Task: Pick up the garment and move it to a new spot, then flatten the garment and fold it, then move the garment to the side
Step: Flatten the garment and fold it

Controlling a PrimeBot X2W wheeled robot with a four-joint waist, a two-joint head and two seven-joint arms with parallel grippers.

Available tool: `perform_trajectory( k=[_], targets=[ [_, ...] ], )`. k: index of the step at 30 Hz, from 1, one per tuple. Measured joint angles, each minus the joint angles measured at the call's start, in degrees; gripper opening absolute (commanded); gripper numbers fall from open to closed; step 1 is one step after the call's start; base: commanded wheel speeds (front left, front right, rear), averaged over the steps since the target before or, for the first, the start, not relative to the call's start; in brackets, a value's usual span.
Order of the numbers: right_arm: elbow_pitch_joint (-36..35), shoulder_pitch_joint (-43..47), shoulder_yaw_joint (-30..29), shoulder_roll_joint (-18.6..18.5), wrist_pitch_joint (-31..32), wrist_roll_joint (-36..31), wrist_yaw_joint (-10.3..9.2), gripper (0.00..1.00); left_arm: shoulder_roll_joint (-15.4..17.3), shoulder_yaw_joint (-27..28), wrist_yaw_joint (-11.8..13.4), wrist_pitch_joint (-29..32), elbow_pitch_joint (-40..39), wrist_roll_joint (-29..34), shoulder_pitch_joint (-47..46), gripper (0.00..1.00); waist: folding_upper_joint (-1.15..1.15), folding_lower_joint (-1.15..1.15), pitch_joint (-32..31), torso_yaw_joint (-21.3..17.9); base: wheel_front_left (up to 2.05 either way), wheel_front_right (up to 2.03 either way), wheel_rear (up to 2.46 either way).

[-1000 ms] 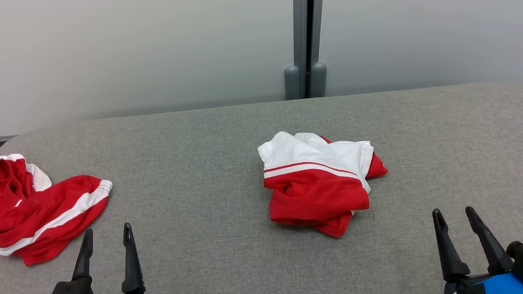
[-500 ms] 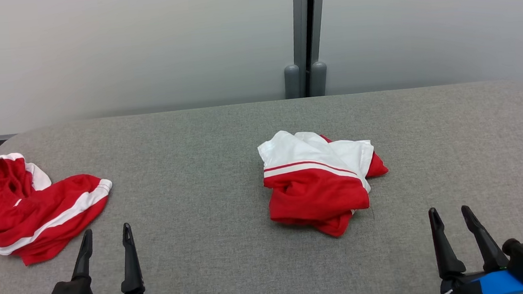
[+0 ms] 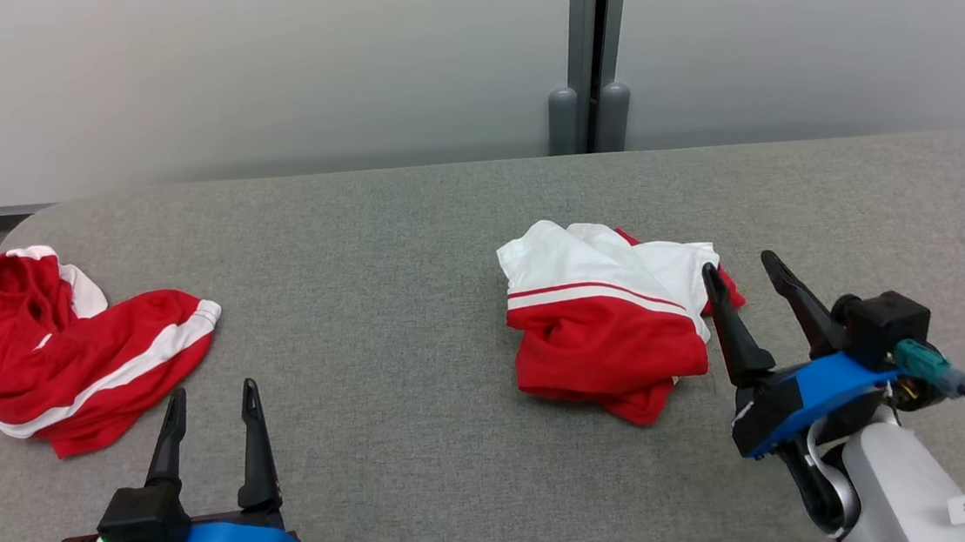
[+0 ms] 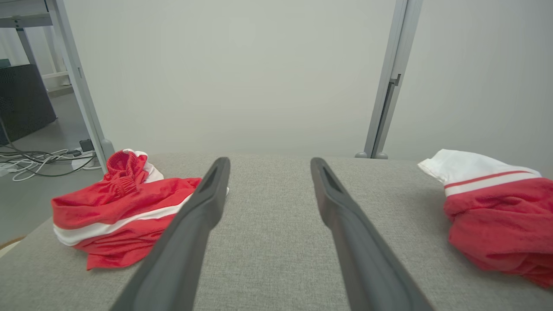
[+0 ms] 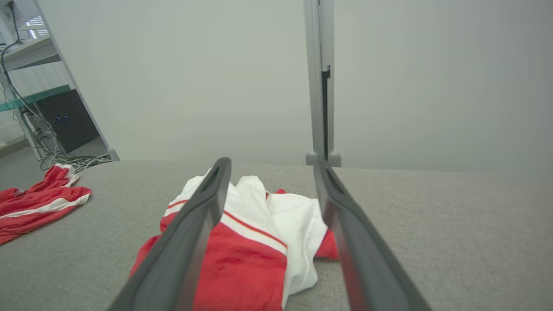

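A crumpled red and white garment (image 3: 610, 330) lies in a heap near the middle of the grey table (image 3: 376, 254). My right gripper (image 3: 739, 263) stands open just right of the heap, fingertips at its white right edge; whether they touch the cloth is unclear. In the right wrist view the garment (image 5: 255, 255) lies low between and below the open fingers of the right gripper (image 5: 272, 160). My left gripper (image 3: 213, 389) is open near the front left, holding nothing. In the left wrist view the left gripper (image 4: 268, 162) points at bare table, with the garment (image 4: 497, 216) at the right.
A second red garment with white stripes (image 3: 90, 375) lies crumpled at the table's left end, also seen in the left wrist view (image 4: 121, 207) and the right wrist view (image 5: 34, 203). A grey post (image 3: 594, 52) stands behind the table's far edge against pale panels.
My right gripper has come forward and leftward from the front right corner to the garment's right edge, still open. The head camera has shifted a little. The left arm has hardly moved.
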Motion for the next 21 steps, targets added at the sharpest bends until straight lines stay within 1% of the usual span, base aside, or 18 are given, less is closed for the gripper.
perform_trajectory(
  k=[4,12,17,21],
  targets=[
    [6.31,-4.17,1.53,-0.18,1.76,1.21,0.00,1.00,-0.16,-0.47,-0.03,0.00,-0.10,-0.04,-0.83,1.00,0.00,0.00,1.30,0.91,0.00,0.00,0.00],
    [19.06,-7.32,3.85,-0.62,2.38,4.81,0.00,1.00,-0.35,-1.42,-0.10,0.00,0.23,-0.38,-2.07,1.00,0.00,0.00,3.67,2.71,0.00,0.00,0.00],
    [25.16,-8.83,5.97,-0.42,1.99,7.42,0.00,1.00,-0.43,-2.01,-0.34,0.00,0.71,-0.40,-2.96,1.00,0.00,0.00,4.72,3.65,0.00,0.00,0.00],
    [27.91,-9.37,8.80,-0.08,1.37,10.14,0.00,1.00,-0.51,-2.75,-0.44,0.00,1.12,-0.42,-3.38,1.00,0.00,0.00,5.24,4.27,0.00,0.00,0.00]
  ],
)
